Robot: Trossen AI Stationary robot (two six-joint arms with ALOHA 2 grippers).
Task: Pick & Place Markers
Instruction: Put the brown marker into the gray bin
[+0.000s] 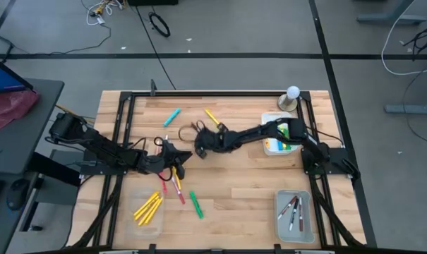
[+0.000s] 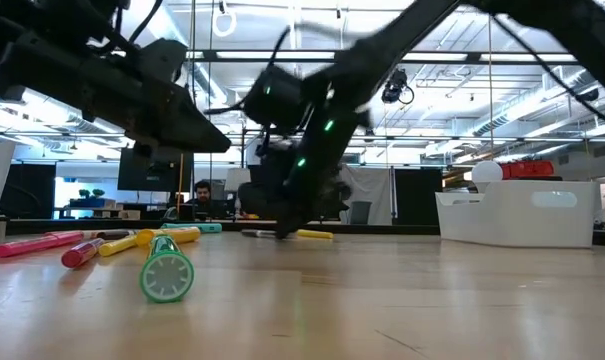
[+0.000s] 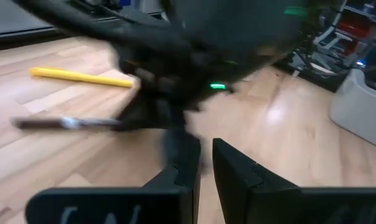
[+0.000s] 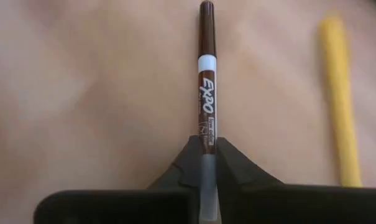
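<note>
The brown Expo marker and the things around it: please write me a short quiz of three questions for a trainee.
1. True or false: the right gripper has its fingers shut on the brown Expo marker.
2. Which colour is the marker lying beside it on the wooden table? A) yellow B) red C) light blue
3. Fill in: the yellow markers at the front left lie in a clear ____.

Key: 1 true; 2 A, the yellow marker; 3 tray.
</note>
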